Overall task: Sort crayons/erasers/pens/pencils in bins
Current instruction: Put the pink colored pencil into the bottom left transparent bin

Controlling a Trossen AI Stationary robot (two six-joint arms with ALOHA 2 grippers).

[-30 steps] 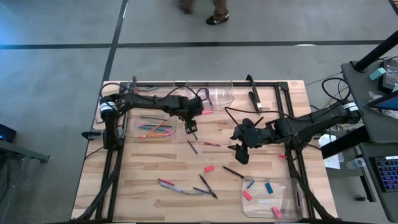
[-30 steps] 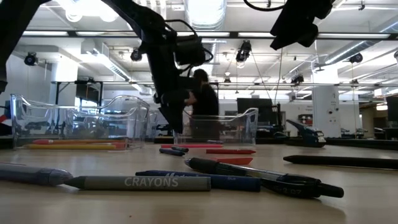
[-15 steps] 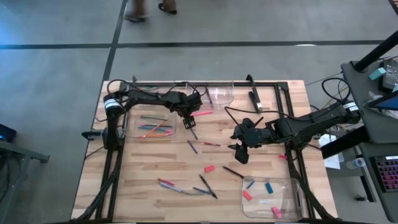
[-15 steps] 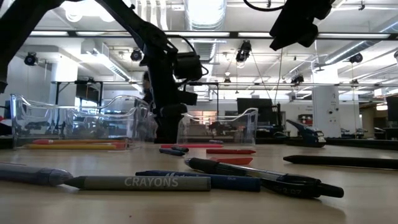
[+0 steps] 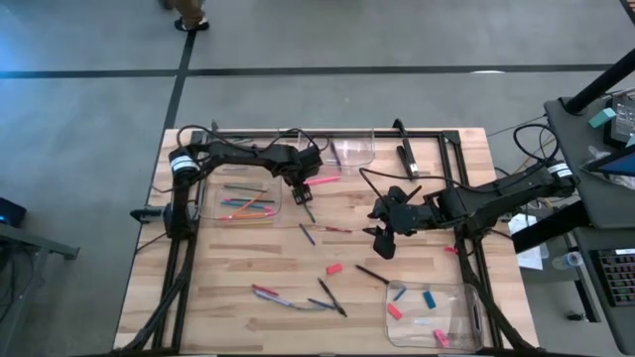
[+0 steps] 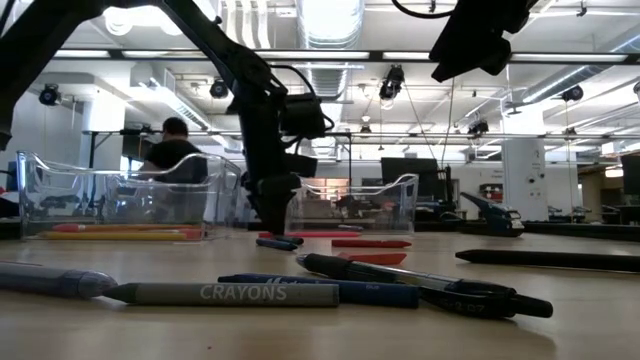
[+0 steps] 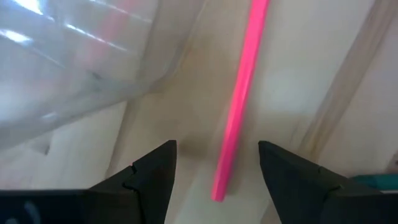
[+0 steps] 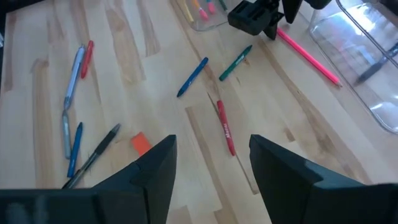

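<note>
A bright pink stick [image 5: 325, 181] lies flat on the table by the far clear bin [image 5: 349, 152]. My left gripper [image 5: 305, 188] is open and low over the stick's left end; in the left wrist view its fingers stand on either side of the stick [image 7: 239, 106] without touching it, my left gripper [image 7: 216, 144] just above the wood. My right gripper [image 5: 382, 243] is open and empty, held high above mid-table, as the low view [image 6: 475, 40] shows. Another clear bin [image 5: 238, 201] holds several coloured sticks. The near right bin [image 5: 466, 322] holds erasers [image 5: 429, 297].
Loose on the table: a red crayon [image 8: 225, 127], a blue pen [image 8: 193, 76], a green stick [image 8: 235, 62], a red-orange eraser [image 5: 334, 268], dark pens [image 5: 372, 275] and several sticks at the near left [image 5: 283, 297]. A dark frame borders the table's far edge [image 5: 327, 132].
My left gripper has gone down toward the table at the pink stick's end, staying open. My right gripper has kept still. A person behind the table has walked toward the left.
</note>
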